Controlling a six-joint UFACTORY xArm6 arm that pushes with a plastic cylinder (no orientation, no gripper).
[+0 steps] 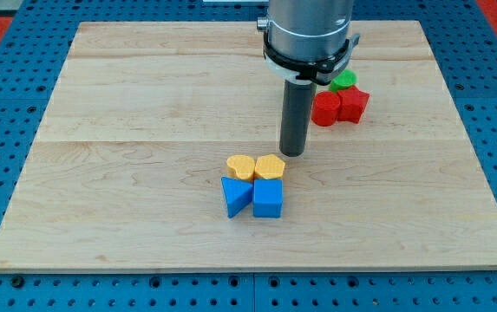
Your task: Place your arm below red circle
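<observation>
My tip [293, 152] rests on the tabletop [127, 104] near its middle, just above the yellow hexagon block [269, 166]. There are no fingers here, only a rod, so nothing is gripped. The red circle [325, 110] lies toward the tabletop's right edge, up and to the view's right of my tip, near but apart from it. It touches a red star-like block [353, 104], with a green block [344, 81] just behind.

Beside the yellow hexagon block sits a second yellow block [241, 166], with a blue triangle block [236, 197] and a blue cube [267, 198] below them.

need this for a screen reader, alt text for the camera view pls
My tip rests mid-board, just above the yellow blocks and blue blocks, left of and below the red circle, red star-like block and green block.
</observation>
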